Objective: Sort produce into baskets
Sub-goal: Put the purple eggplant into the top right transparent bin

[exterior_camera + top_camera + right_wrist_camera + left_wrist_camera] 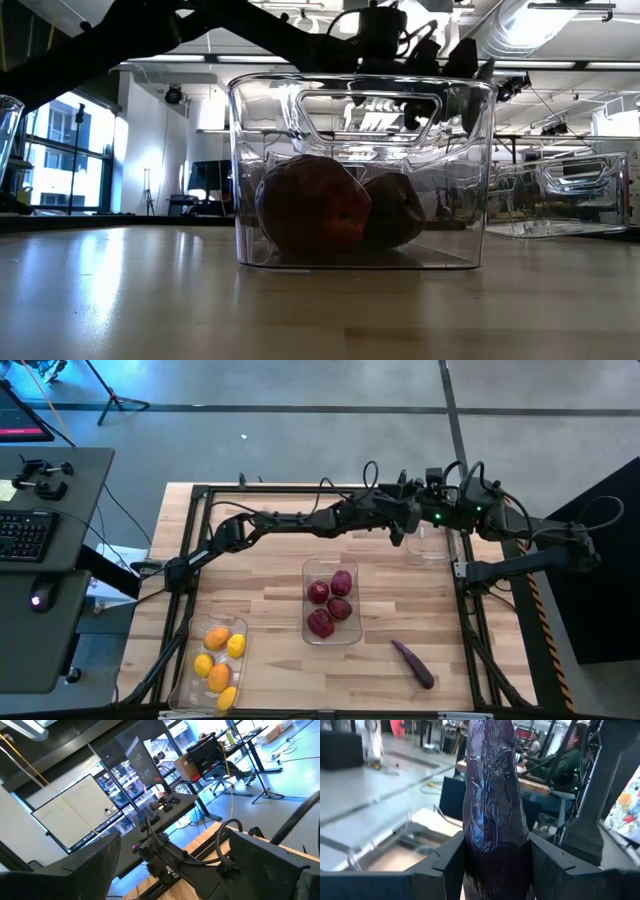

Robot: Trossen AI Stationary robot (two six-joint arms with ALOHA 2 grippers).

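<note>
- left arm: stretched from the desk's (250,595) left edge across the far side toward the right; its left gripper (412,517) sits above the left edge of the far-right clear bin (430,545).
- left gripper state: in the left wrist view the two dark fingers (447,865) stand on either side of a dark purple eggplant (494,805), grasping it upright between them; how firm the clamp is cannot be told.
- right arm: bent at the desk's right side, with the right gripper (470,500) raised at the far edge, just beside the left gripper.
- right gripper state: in its own wrist view the fingers (80,865) are spread wide with nothing between them.
- produce placement, high view: four dark red fruits (330,600) lie in the middle bin (306,572); yellow and orange fruits (220,660) lie in the near-left bin (190,660); a second eggplant (412,663) lies loose on the wood, near right, well apart from every bin.
- low view only: the middle bin (360,100) is seen side-on with two red fruits (310,215) touching inside; the right bin (580,195) stands farther back; the arms cross overhead as dark shapes.
- left wrist view only: a person (560,765) seated at a table in the room behind.
- high view only: a side table with a keyboard (25,532) stands left of the desk.
</note>
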